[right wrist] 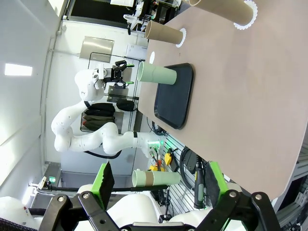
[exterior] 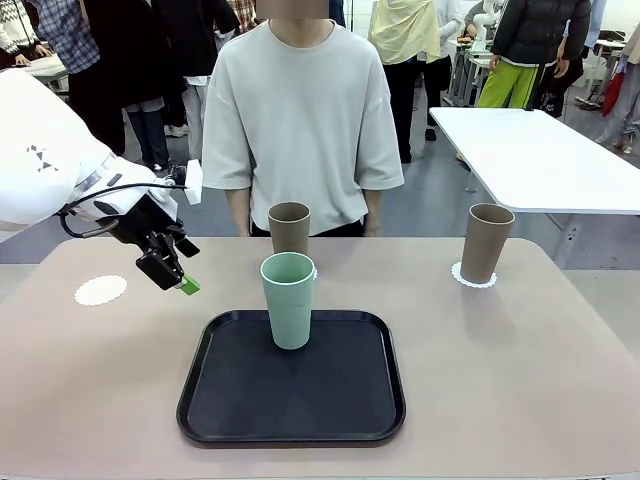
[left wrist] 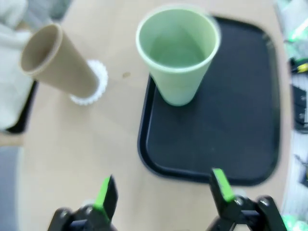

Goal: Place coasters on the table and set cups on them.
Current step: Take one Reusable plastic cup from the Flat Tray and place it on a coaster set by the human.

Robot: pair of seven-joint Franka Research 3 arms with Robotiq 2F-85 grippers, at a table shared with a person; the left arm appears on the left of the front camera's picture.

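Two brown cups (exterior: 289, 227) sit on coasters (exterior: 474, 279); the mint cup (left wrist: 178, 86) stands on the tray (left wrist: 231, 139) ahead of the left gripper (left wrist: 162, 187), fingers released; the right gripper (right wrist: 156, 175) is likewise released.

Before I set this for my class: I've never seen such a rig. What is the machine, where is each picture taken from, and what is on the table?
The machine is two white robot arms, each ending in a two-finger gripper with green pads. The front view looks across the tan table at a person standing opposite. The other two come from wrist cameras, looking along each gripper's fingers. A black tray holds a mint green cup. The middle brown cup and the right-hand brown cup each stand on a white coaster; a third coaster lies bare. The left gripper hovers open between it and the tray; the right gripper is open too. Neither holds anything.
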